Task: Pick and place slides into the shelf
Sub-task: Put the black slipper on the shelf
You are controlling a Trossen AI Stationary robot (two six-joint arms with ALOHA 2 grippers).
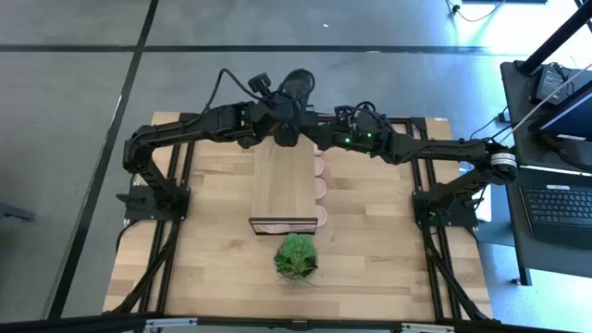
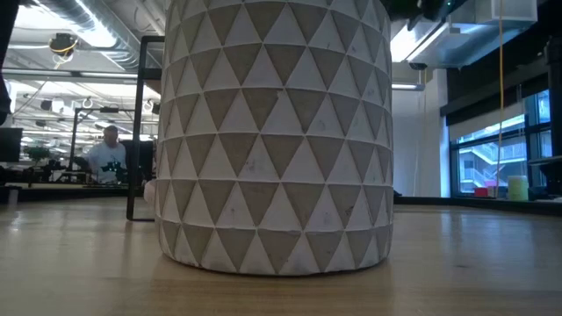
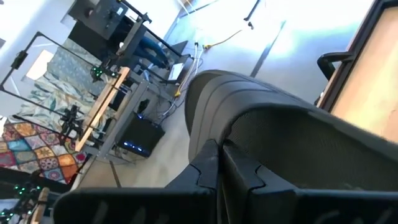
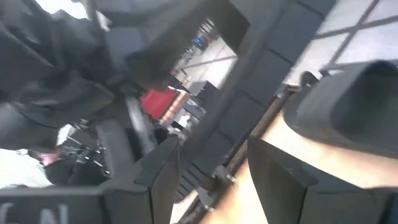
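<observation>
Bright window glare; right wrist view motion-blurred.

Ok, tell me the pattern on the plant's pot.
Pale triangles tiling the round pot; low view shows it best.

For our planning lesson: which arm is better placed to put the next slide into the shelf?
Left. The left hand grips a black open-toe slide sandal at the far end of the long light-wood shelf; the right hand is open, holding nothing.
</observation>
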